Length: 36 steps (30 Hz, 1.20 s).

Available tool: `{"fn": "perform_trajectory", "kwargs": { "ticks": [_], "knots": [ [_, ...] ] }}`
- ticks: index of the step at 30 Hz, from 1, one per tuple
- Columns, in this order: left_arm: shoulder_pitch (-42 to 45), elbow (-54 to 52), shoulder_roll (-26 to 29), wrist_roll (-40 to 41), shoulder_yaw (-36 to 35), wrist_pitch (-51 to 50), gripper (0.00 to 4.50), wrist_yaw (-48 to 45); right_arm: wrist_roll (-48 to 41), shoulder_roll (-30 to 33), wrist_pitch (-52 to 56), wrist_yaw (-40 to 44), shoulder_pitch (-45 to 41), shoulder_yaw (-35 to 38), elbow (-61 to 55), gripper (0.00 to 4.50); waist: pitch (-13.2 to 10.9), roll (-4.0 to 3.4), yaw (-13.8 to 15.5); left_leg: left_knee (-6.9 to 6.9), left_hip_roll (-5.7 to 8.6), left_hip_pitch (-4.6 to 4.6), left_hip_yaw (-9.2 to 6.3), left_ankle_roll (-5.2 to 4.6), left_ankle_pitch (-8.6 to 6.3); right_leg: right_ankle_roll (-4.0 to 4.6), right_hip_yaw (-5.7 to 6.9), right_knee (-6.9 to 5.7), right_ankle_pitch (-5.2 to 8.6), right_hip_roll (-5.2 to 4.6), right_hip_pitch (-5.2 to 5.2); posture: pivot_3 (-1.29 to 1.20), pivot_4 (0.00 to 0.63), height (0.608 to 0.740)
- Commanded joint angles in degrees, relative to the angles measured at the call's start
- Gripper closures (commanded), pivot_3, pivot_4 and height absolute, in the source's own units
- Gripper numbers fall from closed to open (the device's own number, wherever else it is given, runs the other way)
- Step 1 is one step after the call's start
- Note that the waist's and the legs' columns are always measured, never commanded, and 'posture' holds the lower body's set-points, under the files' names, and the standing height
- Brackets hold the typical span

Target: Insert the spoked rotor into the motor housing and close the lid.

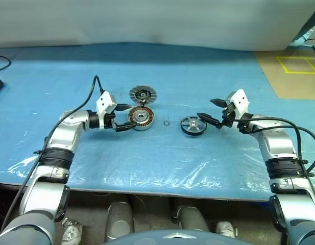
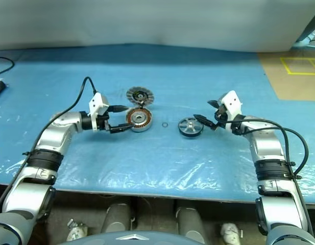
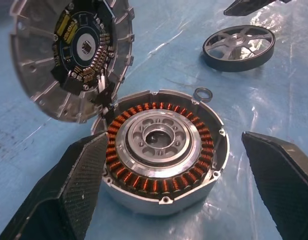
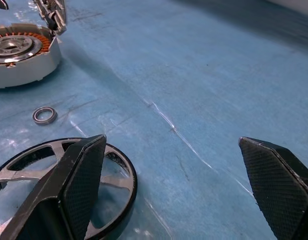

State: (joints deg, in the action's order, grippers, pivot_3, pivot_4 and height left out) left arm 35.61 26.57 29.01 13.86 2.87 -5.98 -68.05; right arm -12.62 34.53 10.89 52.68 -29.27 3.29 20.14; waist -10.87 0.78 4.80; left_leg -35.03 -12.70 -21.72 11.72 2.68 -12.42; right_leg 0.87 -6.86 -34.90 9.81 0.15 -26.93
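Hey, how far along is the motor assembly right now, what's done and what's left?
Done: the hinged lid stands open, baring the motor housing and its copper windings. In hand: nothing is gripped; the left gripper is open around the housing, and the right gripper hovers open beside the spoked rotor, which lies on the blue mat. Left: pick up the rotor, seat it, close the lid.
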Motion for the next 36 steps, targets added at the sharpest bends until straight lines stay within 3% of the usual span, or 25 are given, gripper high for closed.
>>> {"fn": "perform_trajectory", "kwargs": {
  "ticks": [1, 13, 20, 27, 36],
  "knots": [
    [0.0, -1.5, 0.4, 0.4, -0.6, 0.7, 0.00, 0.0, -0.6, 0.3, -1.3, 0.2, -0.9, 0.9, -1.0, 0.02, 0.0, 0.00, 0.2, 0.07, 0.00, -0.06, -0.14, -0.02, 0.08, 0.20, 0.38, -0.05, 0.12, -0.19, 0.02, 0.00, 0.150, 0.740],
    [2.1, -3.6, 1.5, 0.5, -0.2, 0.3, 0.00, -1.8, -1.7, 0.6, 0.2, 3.2, -0.7, 0.1, -4.0, 0.02, 0.0, 0.00, 0.6, 0.35, 0.26, -0.30, -0.56, -0.24, 0.64, 0.32, 1.37, -0.06, 0.21, -0.94, 0.29, 0.00, 0.150, 0.740],
    [8.9, 0.6, 4.6, -3.6, 6.5, 4.6, 0.00, -13.7, -0.1, 1.2, -0.2, 5.2, -0.1, -2.4, -7.7, 0.02, 0.0, 0.00, 0.7, 0.80, 0.51, -0.33, -0.61, -0.56, 0.98, 0.31, 1.82, 0.03, 0.23, -1.41, 0.34, 0.00, 0.150, 0.740],
    [20.2, 15.3, 3.4, -11.3, 13.6, 17.8, 0.00, -22.5, -0.3, 1.3, 0.7, 4.7, 2.1, -3.4, -14.2, 0.02, 0.0, 0.00, 0.9, 0.85, 0.58, -0.42, -0.71, -0.41, 1.15, 0.29, 1.97, 0.08, 0.24, -1.53, 0.40, 0.00, 0.150, 0.740],
    [34.0, 37.2, -3.4, -21.1, 17.9, 34.2, 0.00, -22.1, -0.2, 0.6, 1.8, 1.0, 6.5, -3.0, -19.0, 0.02, 0.0, 0.06, 1.1, 0.84, 0.87, -0.47, -1.24, -0.39, 1.19, 0.24, 2.12, 0.17, 0.27, -1.69, 0.66, 0.00, 0.150, 0.740]
  ]
}}
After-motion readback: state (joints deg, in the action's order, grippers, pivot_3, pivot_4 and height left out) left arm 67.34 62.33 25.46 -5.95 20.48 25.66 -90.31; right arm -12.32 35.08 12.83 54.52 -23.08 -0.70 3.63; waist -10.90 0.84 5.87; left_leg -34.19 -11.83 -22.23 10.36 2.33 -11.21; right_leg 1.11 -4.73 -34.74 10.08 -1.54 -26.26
